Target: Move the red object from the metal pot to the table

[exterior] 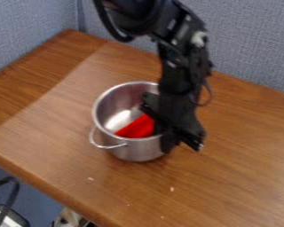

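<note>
The metal pot [123, 147] stands on the brown wooden table [59, 82], left of centre, its wire handle on the near left side. The red object [135, 127] lies tilted inside the pot against the bottom. My gripper [180, 140] points straight down at the pot's right rim, its black fingers pressed together on the thin steel wall. The fingertips reach down past the rim on the pot's right side. The arm hides the far right part of the rim and the block's right end.
A blue-grey fabric wall [26, 22] stands behind the table. The table's front edge [61, 191] runs diagonally along the lower left, with cables [8, 208] below it. Bare wood lies left of and in front of the pot.
</note>
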Controlling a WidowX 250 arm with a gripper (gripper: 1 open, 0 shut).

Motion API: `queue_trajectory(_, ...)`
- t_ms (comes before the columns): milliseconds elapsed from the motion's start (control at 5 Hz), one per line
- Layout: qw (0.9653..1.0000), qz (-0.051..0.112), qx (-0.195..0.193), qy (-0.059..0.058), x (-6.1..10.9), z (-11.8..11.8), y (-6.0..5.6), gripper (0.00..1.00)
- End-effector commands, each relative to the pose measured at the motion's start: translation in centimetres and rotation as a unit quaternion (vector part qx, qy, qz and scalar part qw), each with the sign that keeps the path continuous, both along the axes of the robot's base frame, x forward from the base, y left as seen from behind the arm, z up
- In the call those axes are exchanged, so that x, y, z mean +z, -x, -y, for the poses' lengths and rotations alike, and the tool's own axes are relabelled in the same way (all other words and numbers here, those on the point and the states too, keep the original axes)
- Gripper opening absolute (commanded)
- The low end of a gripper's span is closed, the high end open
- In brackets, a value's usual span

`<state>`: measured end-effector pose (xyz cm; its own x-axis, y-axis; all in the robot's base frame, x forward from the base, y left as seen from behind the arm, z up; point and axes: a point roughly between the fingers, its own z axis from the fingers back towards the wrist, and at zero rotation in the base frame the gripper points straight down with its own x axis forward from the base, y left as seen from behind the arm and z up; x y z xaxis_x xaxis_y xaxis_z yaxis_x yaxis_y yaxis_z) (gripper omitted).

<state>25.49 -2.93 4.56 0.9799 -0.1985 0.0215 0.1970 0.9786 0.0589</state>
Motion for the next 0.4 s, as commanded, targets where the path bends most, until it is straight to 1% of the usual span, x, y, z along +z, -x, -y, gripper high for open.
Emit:
queue_trajectory(0, 0.9988, 0.047, 0.014, -0.006, 3.7, -2.8, -1.5, 0.0)
queue_trajectory(200, 0.9978, 0.06, 0.028, -0.004, 5.6, -4.6, -1.8, 0.0)
